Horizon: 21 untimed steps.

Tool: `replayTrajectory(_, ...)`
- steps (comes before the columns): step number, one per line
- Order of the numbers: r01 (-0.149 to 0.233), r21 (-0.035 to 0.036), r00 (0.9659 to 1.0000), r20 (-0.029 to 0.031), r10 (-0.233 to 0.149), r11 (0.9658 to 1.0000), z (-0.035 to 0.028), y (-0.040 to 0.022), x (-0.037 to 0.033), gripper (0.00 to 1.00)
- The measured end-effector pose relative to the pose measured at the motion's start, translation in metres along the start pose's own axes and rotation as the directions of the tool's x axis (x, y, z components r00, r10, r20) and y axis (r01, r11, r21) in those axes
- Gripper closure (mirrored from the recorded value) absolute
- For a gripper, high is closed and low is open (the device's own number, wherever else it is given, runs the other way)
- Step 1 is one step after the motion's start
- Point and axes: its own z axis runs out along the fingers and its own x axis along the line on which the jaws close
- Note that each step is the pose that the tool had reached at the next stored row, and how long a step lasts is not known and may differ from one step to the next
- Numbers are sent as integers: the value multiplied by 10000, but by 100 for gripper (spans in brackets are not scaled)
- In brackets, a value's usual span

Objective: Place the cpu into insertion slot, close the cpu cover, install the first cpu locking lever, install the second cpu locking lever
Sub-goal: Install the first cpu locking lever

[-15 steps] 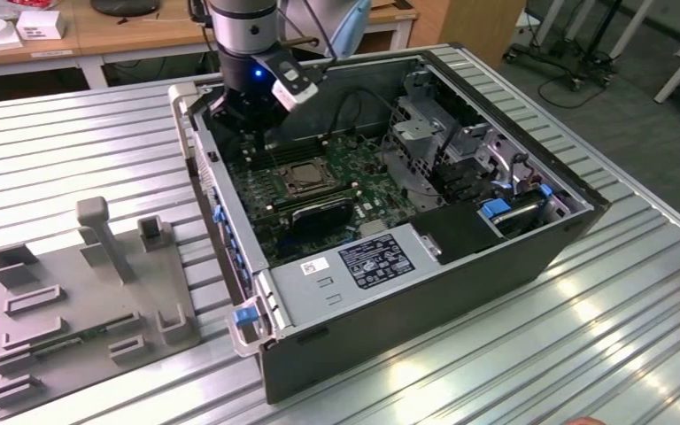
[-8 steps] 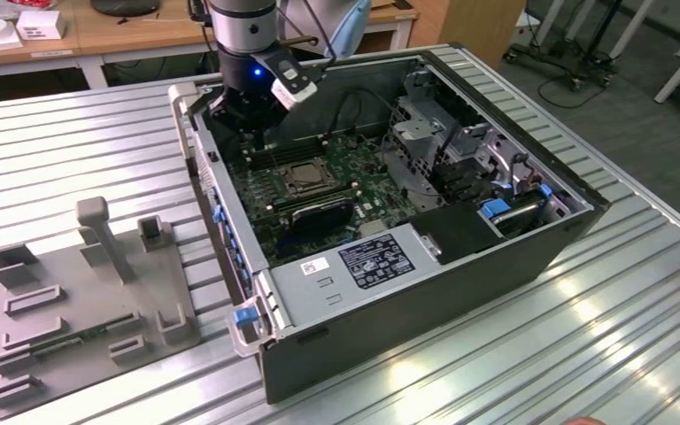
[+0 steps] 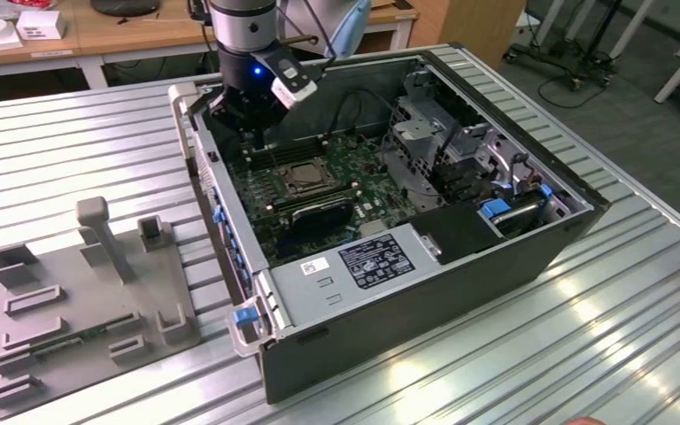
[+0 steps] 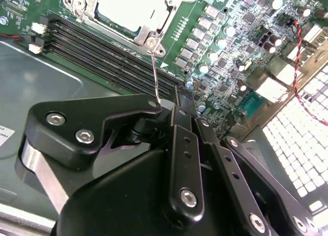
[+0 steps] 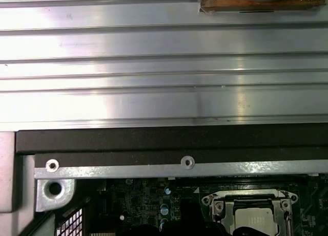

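The hand (image 3: 249, 133) reached down into the open computer case (image 3: 435, 292), which lay on its side on the ribbed metal counter (image 3: 81, 150). It hung over the far corner of the green motherboard (image 4: 225, 21), at the exterior view's left. The insertion slot (image 3: 298, 174) lay just beside the hand, a little nearer the camera in that view.

In the second wrist view the hand (image 4: 165, 104) was pressed together, its tips at the free end of a thin wire cpu locking lever (image 4: 156, 72). The lever ran from the fingertips (image 4: 148, 102) to its pivot at a corner of the slot, standing raised off the board rather than lying flat. The long black memory slots (image 4: 102, 51) lay between hand and slot.

The cpu (image 4: 123, 8) sat in the slot, its pale face showing through the window of the cpu cover (image 4: 156, 21), which lay flat over it. The first wrist view showed the same cpu (image 5: 251, 215) under the cover (image 5: 221, 199).

A grey fixture plate (image 3: 81, 310) stood on the counter, close beside the case.
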Motion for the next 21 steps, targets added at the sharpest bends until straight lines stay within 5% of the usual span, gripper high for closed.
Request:
replayTrajectory(7, -5, -56, 10000, -4, 5, 10000, -1, 0, -10, 90)
replayTrajectory(21, -6, -83, 10000, -4, 6, 10000, 11, 5, -163, 90)
